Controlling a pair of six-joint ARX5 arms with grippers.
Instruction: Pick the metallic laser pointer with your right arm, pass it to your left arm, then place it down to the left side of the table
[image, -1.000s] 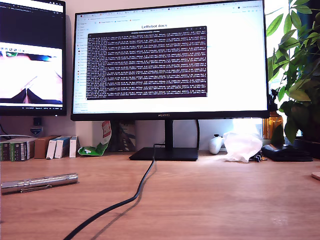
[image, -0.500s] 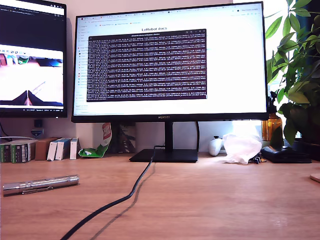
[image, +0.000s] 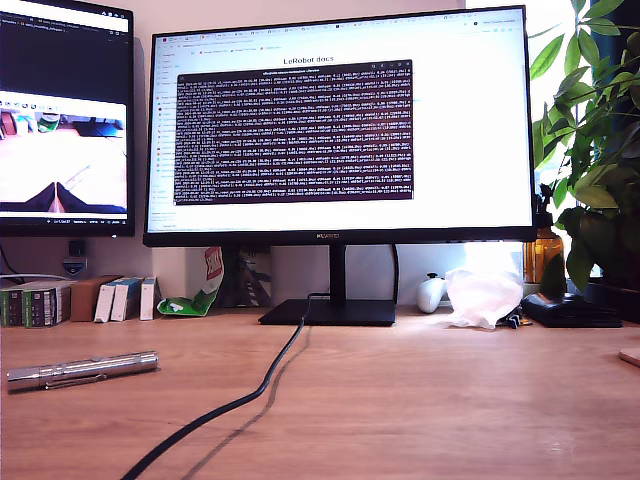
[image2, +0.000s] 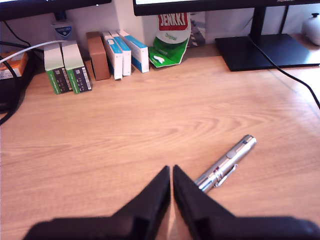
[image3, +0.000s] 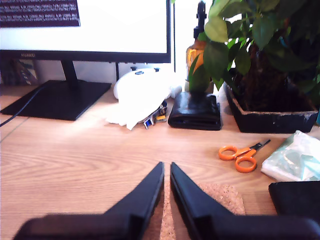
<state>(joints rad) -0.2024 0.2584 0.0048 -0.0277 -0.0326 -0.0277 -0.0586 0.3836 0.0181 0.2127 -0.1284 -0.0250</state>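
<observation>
Table (image: 420, 400): light-brown wood with visible grain, carrying everything listed below.

Metallic laser pointer (image: 82, 369): lies flat on the table at the exterior view's left, near the front, long axis nearly level across that view, clip side down toward the camera. Against the picture a second ago it sits a touch lower and farther right in the exterior view, as do the monitor and the boxes, so the whole view has shifted rather than the pointer alone. In the first wrist view it (image2: 226, 162) lies just beside the finger tips, not between them, untouched.

My first gripper (image2: 171, 169): fingers pressed together with only a thin slit between them, holding nothing, poised over bare table wood.

My second gripper (image3: 166, 165): fingers likewise closed to a narrow slit, empty, above a round cork coaster (image3: 220, 199).

Black cable (image: 250, 398): runs from the monitor stand (image: 328, 308) forward across the table to the front edge; placed as before.

Large monitor (image: 340, 125): dark terminal window; its text lines differ from a second ago.

Second monitor (image: 62, 115), exterior view's left: shows a camera feed of closed wedge fingers.

Small boxes (image2: 92, 60): a row at the back of the table.

Orange scissors (image3: 242, 154), black pouch (image3: 195, 111), potted plant (image3: 260, 55): near my second gripper.
</observation>
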